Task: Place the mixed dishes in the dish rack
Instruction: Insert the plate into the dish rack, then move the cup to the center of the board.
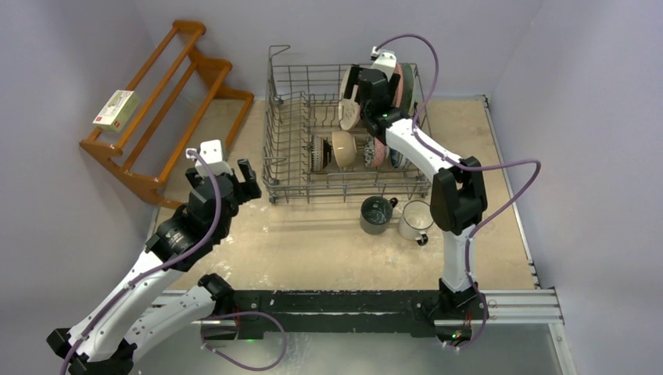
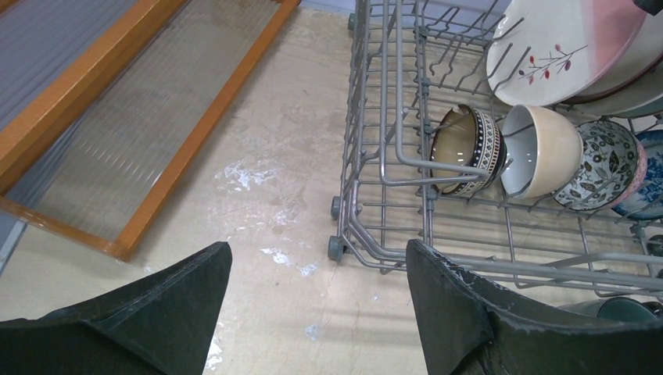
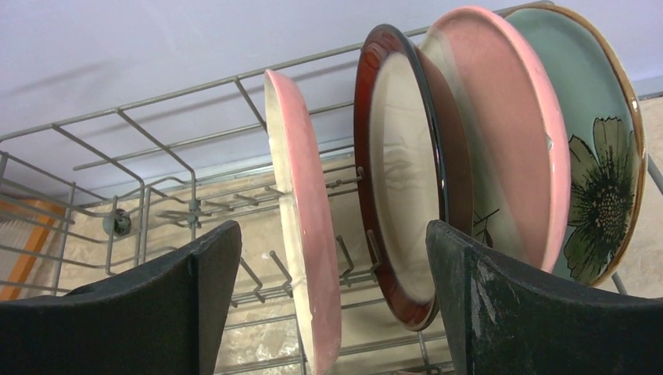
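Observation:
The grey wire dish rack point(image 1: 291, 168) stands at the back middle of the table. My right gripper point(image 1: 361, 95) is above its back right part. In the right wrist view it point(image 3: 332, 230) is open, with its jaws on either side of a pink-and-white plate point(image 3: 305, 234) that stands on edge, and gaps on both sides. Beside that plate stand a dark plate point(image 3: 403, 180), another pink plate point(image 3: 500, 133) and a mint green plate point(image 3: 602, 148). Several bowls point(image 2: 539, 148) lie in the rack's front row. A dark teal mug point(image 1: 376, 215) and a white mug point(image 1: 414, 220) stand on the table in front of the rack. My left gripper point(image 1: 228, 178) is open and empty.
A brown wooden slatted shelf point(image 1: 156, 109) leans at the back left with a small box point(image 1: 116, 109) on it. The left gripper point(image 2: 318, 246) hovers over bare table just left of the rack's front left corner point(image 2: 352, 234). Walls close in at the back and on both sides.

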Controlling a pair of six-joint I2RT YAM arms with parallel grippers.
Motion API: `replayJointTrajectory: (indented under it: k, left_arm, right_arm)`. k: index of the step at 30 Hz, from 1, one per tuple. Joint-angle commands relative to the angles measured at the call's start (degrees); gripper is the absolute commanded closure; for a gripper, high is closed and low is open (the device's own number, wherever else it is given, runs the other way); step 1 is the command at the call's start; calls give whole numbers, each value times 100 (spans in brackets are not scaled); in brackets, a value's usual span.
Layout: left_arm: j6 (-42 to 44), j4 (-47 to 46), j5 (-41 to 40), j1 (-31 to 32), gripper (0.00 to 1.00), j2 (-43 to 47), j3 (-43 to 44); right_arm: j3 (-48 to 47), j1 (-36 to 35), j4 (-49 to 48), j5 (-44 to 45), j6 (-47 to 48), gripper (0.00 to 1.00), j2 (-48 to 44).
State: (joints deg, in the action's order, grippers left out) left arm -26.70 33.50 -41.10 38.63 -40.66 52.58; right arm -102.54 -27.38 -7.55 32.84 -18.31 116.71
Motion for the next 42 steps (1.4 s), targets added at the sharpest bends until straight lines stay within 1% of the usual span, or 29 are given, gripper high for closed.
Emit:
replayJointTrajectory:
  k: [1,7,14,22,25,34,42]
  left_arm:
    - [112,-177,21,-31,20,-39,-46]
    - [112,-177,40,-31,20,-87,-46]
    - [112,-177,97,-34,20,-124,-45]
    - [160,-172,196,-39,20,-114,-51]
    - [173,-177,241,-39,20,-113,-41]
    - [169,-168,349,-40,20,-101,-52]
    - [165,-203,522,-40,20,-114,-52]
  right_arm:
    - [119,109,-39,83,-81,10,-360]
    - [347,105,-94,-199,-91,10,-776]
    - [752,101,-165,-378,-85,10,-1531]
    - [1531,96,78,-1228,-147,11,-2563]
    - [1855,95,166,-1348,-147,11,-2961]
    - [2810,101,797,-1666,-117,13,-4165]
    - [3440,92,2095,-1862,-176,17,-5151]
